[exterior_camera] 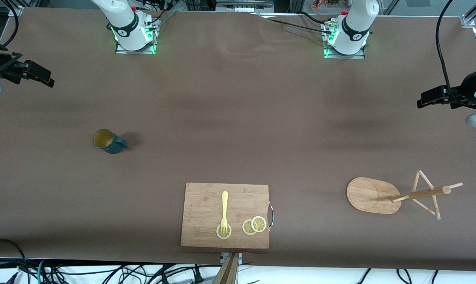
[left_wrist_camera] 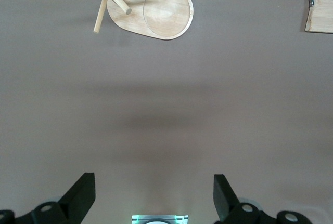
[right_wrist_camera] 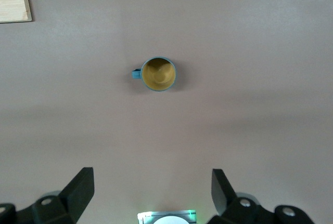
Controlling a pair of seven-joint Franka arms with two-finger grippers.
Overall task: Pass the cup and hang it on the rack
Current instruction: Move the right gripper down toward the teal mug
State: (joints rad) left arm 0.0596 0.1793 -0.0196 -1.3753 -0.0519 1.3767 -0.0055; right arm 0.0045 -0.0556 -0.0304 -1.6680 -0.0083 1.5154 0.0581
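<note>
The left gripper (left_wrist_camera: 154, 198) is held high over bare table at its own arm's end, fingers spread apart and empty; the right gripper (right_wrist_camera: 152, 195) is likewise spread and empty over its end. The cup (exterior_camera: 108, 141) is stood upright toward the right arm's end, its handle turned toward the cutting board (exterior_camera: 206, 197). The rack (exterior_camera: 374, 195) is seen toward the left arm's end. A fork (exterior_camera: 224, 211) and lemon slices (exterior_camera: 254, 225) are laid on the board.
</note>
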